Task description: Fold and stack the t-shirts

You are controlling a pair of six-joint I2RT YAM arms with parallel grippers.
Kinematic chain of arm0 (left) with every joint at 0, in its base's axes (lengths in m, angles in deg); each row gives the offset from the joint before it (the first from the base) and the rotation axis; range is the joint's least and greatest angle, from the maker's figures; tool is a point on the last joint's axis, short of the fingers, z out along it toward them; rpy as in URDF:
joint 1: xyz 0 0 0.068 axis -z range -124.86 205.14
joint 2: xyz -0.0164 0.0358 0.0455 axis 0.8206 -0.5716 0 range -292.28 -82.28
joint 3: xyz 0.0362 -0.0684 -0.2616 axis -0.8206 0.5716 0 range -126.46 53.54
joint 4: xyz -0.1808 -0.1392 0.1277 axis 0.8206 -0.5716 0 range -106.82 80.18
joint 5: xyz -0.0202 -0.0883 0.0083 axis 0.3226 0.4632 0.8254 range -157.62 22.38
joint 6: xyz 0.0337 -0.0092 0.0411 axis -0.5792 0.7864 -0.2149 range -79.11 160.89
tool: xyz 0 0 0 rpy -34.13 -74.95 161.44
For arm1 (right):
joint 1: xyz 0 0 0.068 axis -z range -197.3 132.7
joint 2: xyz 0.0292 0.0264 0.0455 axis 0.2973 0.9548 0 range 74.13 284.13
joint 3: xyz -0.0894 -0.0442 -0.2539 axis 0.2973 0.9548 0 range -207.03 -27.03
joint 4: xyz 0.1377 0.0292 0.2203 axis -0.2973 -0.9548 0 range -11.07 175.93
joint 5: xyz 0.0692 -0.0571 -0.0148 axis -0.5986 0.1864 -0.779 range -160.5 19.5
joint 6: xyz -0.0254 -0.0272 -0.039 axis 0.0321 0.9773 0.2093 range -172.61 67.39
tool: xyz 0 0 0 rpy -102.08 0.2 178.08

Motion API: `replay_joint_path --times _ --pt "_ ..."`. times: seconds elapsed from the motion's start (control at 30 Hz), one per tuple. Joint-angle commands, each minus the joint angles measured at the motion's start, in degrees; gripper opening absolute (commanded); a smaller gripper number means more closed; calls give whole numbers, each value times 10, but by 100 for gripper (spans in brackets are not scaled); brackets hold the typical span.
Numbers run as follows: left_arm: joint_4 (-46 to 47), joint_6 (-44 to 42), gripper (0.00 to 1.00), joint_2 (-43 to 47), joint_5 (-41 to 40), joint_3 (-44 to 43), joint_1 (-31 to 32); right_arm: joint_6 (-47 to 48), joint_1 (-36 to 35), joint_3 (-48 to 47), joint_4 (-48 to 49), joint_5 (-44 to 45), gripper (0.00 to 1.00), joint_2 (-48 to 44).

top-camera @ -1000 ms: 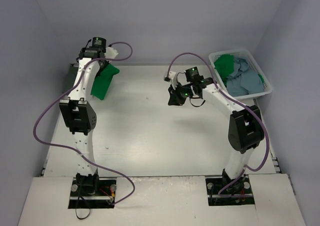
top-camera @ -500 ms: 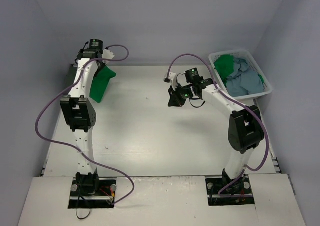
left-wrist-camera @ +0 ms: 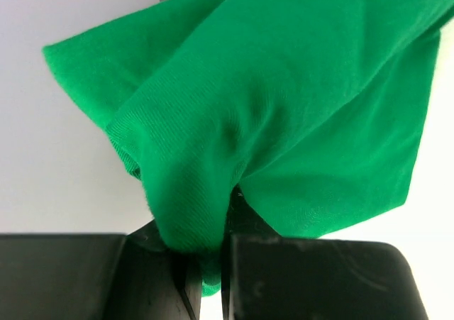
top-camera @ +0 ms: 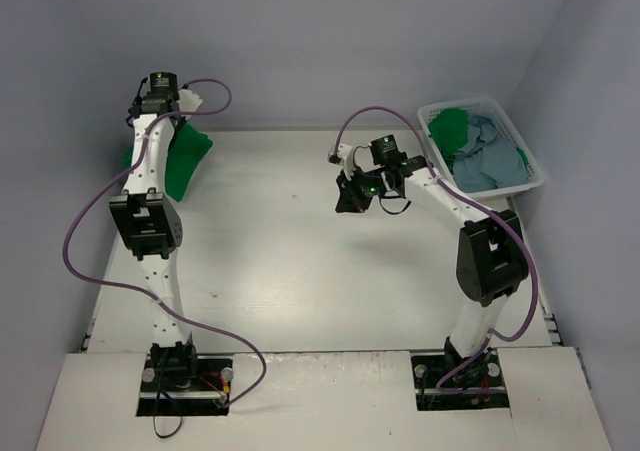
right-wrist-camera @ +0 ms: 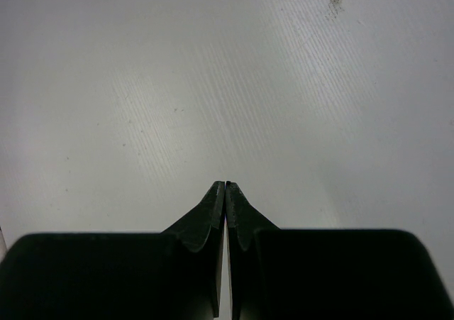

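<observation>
One bright green t-shirt fills the left wrist view, with a bunched fold clamped tight in the left tool.

In the right wrist view, the right tool is clenched on nothing, its tips meeting above the white worktop.

From overhead, the held shirt hangs well to the left of the white basket, at the worktop's far edge. The right tool is nearer the basket, on its left. In the basket lie a second green shirt and a light blue t-shirt.
</observation>
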Motion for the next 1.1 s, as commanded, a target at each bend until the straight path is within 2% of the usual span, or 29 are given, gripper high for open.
replay_joint_path --times 0.0,0.7,0.8,0.87,0.9,0.97,1.07 --pt "53 -12 0 7 -18 -37 -7 -2 -2 -3 16 -17 0 -18" --pt "195 -42 0 -141 -71 -114 -66 -6 -1 -3 15 -24 0 18" --pt "203 -34 17 -149 -73 -112 -70 -6 -2 -3 15 -23 0 21" --pt "208 -27 35 -150 -71 -104 -71 -5 -2 -2 15 -23 0 22" --pt "212 -25 50 -149 -72 -99 -71 -5 -2 -1 14 -23 0 23" --pt "214 -22 62 -149 -72 -93 -71 -5 -1 1 14 -22 0 24" --pt "222 -19 71 -149 -77 -94 -72 -5 -2 1 14 -24 0 24"
